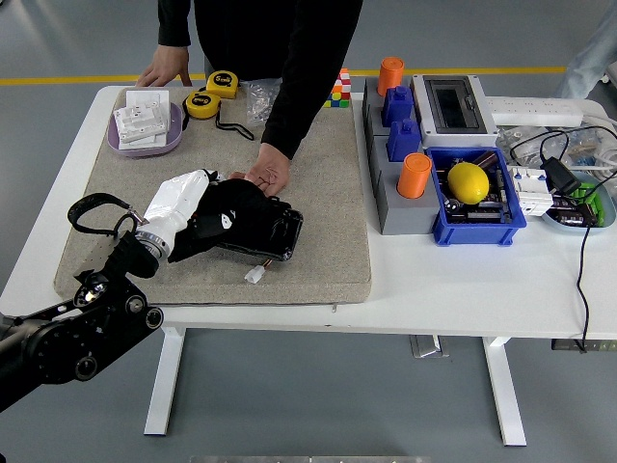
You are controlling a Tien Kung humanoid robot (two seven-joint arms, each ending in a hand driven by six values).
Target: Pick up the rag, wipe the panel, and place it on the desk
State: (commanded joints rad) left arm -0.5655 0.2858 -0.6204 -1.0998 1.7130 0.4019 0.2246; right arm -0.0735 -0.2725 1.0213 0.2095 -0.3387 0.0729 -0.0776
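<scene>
white table [453, 289] on white legs, grey floor [308, 405] with a yellow line [58, 80] beyond

The left hand [224, 218] lies over the panel [265, 233], hiding its nine-o'clock half; whether a rag sits under the dark fingers cannot be told. The person [280, 58] at twelve o'clock is cut off above the chest by the top edge. Print on the cards in the purple tray [145, 143] is too small to read.
</scene>
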